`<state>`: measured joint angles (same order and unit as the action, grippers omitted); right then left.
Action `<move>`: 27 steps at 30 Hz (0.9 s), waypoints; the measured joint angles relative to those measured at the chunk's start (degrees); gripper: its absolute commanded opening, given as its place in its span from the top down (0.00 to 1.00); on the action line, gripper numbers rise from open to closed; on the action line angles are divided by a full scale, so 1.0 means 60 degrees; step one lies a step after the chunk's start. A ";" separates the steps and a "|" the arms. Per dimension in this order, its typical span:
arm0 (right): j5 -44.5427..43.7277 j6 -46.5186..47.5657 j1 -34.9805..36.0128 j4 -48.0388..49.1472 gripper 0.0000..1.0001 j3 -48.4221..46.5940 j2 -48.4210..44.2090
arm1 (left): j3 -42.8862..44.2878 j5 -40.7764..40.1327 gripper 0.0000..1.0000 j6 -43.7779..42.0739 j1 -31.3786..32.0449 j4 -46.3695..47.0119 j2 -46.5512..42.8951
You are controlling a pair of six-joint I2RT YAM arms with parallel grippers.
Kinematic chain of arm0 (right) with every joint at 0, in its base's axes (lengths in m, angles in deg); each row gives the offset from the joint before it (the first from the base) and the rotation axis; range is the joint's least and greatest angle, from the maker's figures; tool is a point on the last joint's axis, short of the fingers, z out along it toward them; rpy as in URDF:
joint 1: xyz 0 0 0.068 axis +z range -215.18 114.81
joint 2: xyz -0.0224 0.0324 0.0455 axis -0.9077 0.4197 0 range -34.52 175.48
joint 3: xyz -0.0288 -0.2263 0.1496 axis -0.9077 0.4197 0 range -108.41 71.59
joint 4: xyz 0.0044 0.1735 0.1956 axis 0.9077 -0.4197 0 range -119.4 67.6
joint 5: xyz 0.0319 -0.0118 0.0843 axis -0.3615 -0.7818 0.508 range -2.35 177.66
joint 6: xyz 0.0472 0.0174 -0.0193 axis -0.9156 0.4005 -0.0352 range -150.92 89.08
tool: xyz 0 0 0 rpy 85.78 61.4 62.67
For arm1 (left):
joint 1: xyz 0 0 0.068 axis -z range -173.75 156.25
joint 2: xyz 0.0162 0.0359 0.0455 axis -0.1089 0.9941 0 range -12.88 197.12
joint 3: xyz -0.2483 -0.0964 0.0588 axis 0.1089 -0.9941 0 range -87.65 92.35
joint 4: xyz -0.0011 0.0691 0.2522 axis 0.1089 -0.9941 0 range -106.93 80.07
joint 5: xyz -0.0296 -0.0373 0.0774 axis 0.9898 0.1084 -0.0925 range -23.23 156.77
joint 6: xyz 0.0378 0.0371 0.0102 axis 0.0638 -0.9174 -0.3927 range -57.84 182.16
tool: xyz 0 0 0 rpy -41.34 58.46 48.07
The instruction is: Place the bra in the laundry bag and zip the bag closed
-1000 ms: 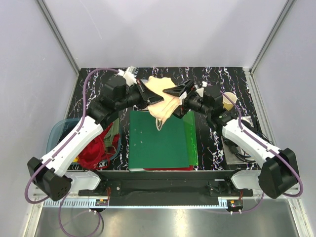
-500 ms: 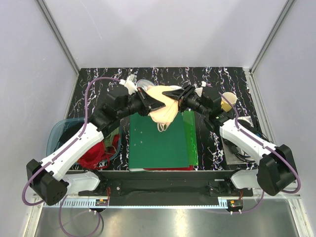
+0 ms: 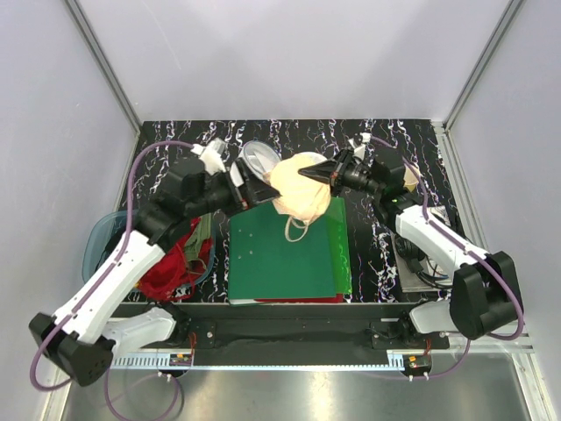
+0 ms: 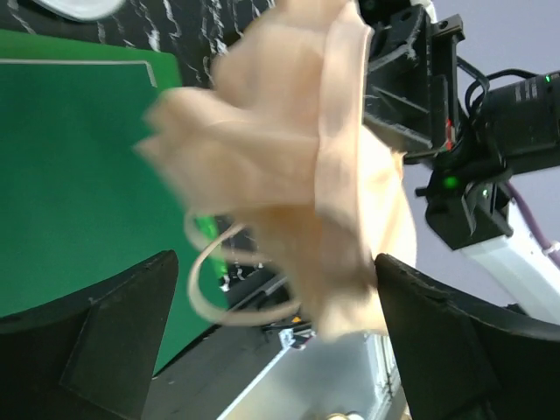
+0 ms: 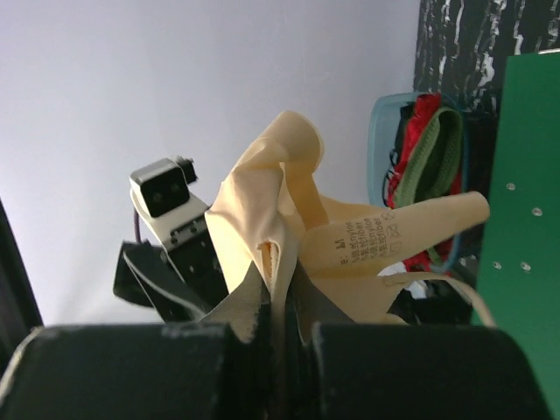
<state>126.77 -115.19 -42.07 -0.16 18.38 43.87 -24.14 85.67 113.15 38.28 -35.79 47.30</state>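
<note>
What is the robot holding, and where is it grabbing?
The right hand pinches the bra by a folded fabric edge. The left hand is open and holds nothing.

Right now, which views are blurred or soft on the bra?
Left wrist: bra smeared by motion blur, worst at its left edge. Right wrist: bra sharp, care label print shows, but the right gripper near the lens is dark and soft. Top external: sharp, evenly lit, bra slightly washed out.
</note>
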 measured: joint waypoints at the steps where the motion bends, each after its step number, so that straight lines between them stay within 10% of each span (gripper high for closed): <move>1: 0.0368 0.0215 -0.0197 -0.0051 1.00 -0.0007 0.0000 | 0.0000 0.0047 0.01 -0.0069 -0.0171 -0.0069 -0.0062; 27: 0.6488 0.6065 -0.0557 -0.3275 1.00 -0.0849 0.0459 | -0.0007 0.6131 0.01 -0.0634 -0.0729 0.0543 0.1195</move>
<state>165.70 -78.79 -45.42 -19.81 13.29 46.62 -24.18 122.45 109.34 33.91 -32.54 54.47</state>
